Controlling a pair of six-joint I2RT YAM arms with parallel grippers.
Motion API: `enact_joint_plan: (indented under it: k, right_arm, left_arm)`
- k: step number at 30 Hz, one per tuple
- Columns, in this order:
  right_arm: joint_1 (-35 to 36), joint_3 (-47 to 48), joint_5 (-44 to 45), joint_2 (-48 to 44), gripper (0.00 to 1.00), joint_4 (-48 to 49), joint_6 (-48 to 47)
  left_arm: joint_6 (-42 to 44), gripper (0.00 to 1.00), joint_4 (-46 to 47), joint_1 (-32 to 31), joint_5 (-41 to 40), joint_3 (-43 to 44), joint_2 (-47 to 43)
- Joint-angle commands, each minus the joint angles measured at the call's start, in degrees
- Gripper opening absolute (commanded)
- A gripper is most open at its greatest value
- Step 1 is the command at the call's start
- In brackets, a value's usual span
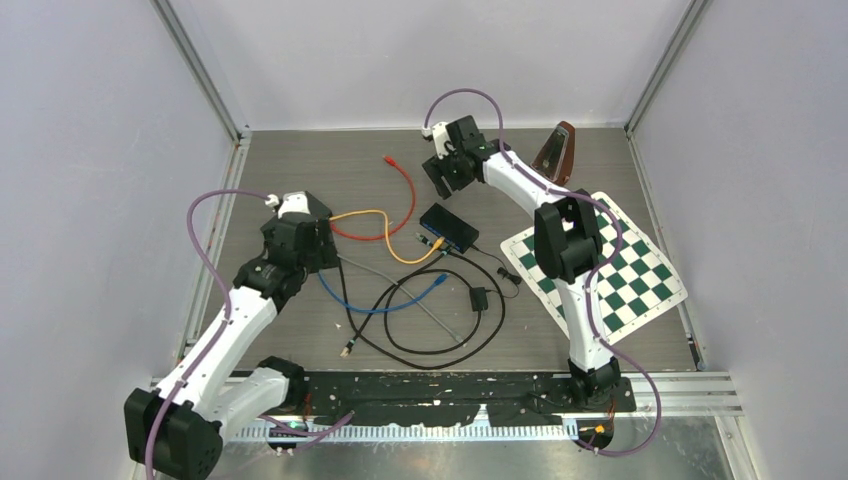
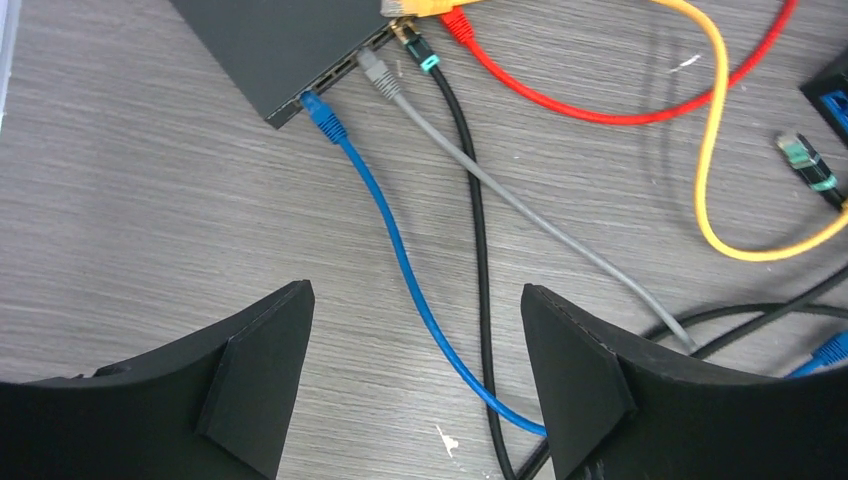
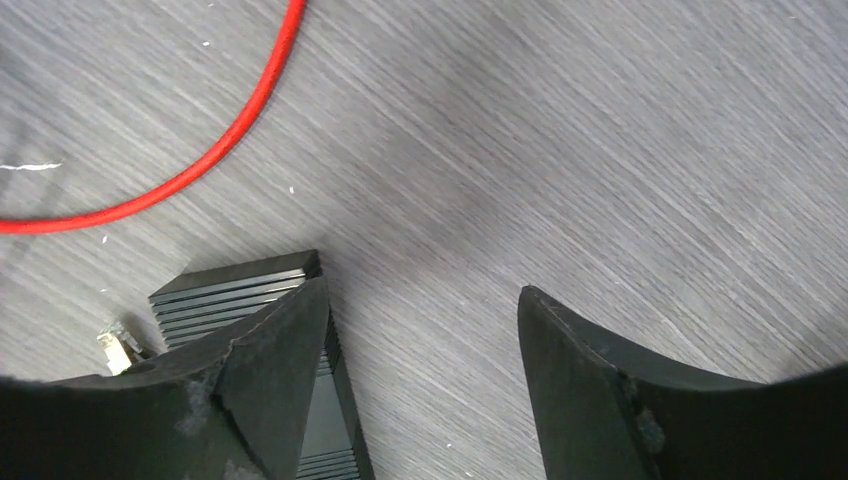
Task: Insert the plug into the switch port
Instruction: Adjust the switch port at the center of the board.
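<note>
Both are the same build: white tube links with chunky black joint housings on the left arm (image 1: 235, 325) and right arm (image 1: 583, 320). A loose purple cable (image 1: 197, 243) loops off each wrist. The left tool (image 2: 415, 292) and right tool (image 3: 422, 290) have matte black wedge fingers (image 2: 260, 370), and the right ones are scuffed grey.

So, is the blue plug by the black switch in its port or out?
In. The left wrist view shows the blue plug with its tip inside the end port of the black switch, beside the grey plug.
</note>
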Motion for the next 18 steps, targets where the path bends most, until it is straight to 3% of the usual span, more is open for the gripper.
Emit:
enact_joint_plan:
  k: [1, 8, 18]
  right_arm:
    - [1.22, -0.41, -3.93, -4.00, 0.78, -1.00, -1.19]
    - [3.58, -1.81, -4.09, -5.46, 0.80, -1.22, -0.13]
    - [5.70, -1.30, -4.27, -5.80, 0.78, -1.55, 3.81]
  left_arm:
    - [-4.11, 0.80, 0.58, 1.78, -3.76, 1.96, 2.32]
    - [-5.61, 0.81, 0.03, 6.09, -2.57, 5.30, 6.63]
    - [-4.95, 0.81, 0.81, 7.69, -0.01, 4.95, 4.88]
